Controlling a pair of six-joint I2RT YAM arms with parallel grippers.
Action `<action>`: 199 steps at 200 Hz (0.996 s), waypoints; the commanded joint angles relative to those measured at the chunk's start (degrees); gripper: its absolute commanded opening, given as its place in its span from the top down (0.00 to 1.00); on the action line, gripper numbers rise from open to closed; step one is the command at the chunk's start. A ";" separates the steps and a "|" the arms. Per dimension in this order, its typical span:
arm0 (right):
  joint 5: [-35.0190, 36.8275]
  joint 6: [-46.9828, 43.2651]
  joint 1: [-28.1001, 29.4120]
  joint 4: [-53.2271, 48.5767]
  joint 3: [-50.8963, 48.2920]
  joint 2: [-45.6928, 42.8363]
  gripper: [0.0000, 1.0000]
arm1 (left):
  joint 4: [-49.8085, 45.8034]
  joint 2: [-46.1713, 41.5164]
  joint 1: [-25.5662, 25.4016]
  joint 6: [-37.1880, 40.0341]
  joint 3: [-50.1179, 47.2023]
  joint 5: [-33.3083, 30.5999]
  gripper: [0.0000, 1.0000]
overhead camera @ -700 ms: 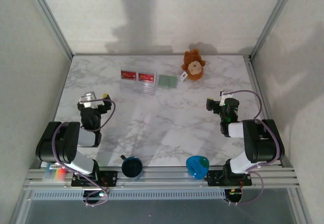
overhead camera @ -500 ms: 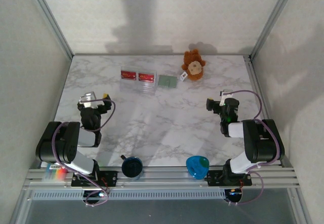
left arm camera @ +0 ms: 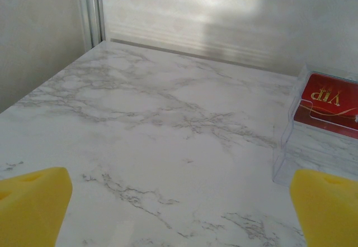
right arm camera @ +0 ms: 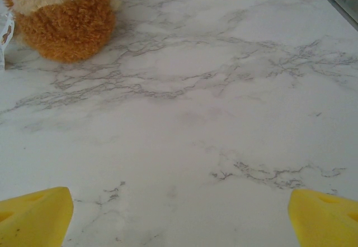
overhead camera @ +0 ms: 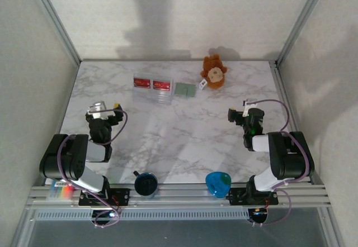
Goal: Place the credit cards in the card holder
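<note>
**Odds and ends around the teddy bear**

On my overhead feed I take the brown teddy bear [overhead camera: 213, 72] as my marker. It sits near the far edge of the white marble table [overhead camera: 184, 132]. A small white tag [overhead camera: 203, 83] lies just beside the bear, on its left. Farther left along the same far strip stands a clear plastic stand [overhead camera: 162, 97], apart from the bear. Well away from the bear, at the near edge, I see a bright blue rounded thing [overhead camera: 217, 183] almost straight below it and a dark blue round one [overhead camera: 145, 184] farther left. I cannot tell what either is. A pale wall [overhead camera: 184, 18] rises behind the bear.
</note>
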 commanded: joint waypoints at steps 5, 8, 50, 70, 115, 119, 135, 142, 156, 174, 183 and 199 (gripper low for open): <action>1.38 0.76 -0.22 0.47 1.16 0.04 0.01 | 0.03 -0.01 0.50 -0.99 1.01 0.70 0.00; 1.34 0.74 -0.28 0.45 1.16 0.04 0.01 | -0.08 -0.01 0.50 -0.99 1.01 0.70 0.01; 1.31 0.76 -0.29 0.44 1.16 0.04 0.01 | 0.19 -0.07 0.59 -0.99 0.86 0.78 0.01; 1.56 0.91 -0.21 0.51 1.36 -0.36 0.01 | -9.36 -3.72 0.50 0.81 4.71 5.15 0.01; -3.67 1.98 0.00 -19.02 5.59 -16.06 0.01 | -26.01 -18.06 -1.20 0.12 8.25 10.01 0.01; -3.24 3.25 0.00 -21.11 5.78 -18.04 0.01 | -27.58 -19.56 -1.38 -0.92 8.81 10.01 0.01; -2.45 8.36 0.00 -29.80 7.31 -25.85 0.01 | -36.98 -24.32 -1.69 -8.75 12.86 9.09 0.00; -2.25 11.01 0.01 -32.47 7.97 -28.44 0.01 | -42.63 -25.43 -1.69 -13.02 15.80 8.47 0.01; 0.96 21.52 0.05 -40.00 10.76 -31.17 0.01 | -51.29 -25.98 -1.78 -17.51 20.54 8.39 0.01; -2.83 30.05 0.06 -52.38 17.14 -29.28 0.01 | -61.59 -24.17 -1.63 -26.24 24.23 0.45 0.00; -7.96 30.13 0.57 -55.59 20.32 -26.64 0.01 | -69.14 -22.51 -1.20 -30.95 27.21 -3.73 0.00; -12.51 30.43 4.17 -57.17 24.26 -21.69 0.01 | -74.95 -19.47 -1.08 -31.68 30.12 -2.21 0.00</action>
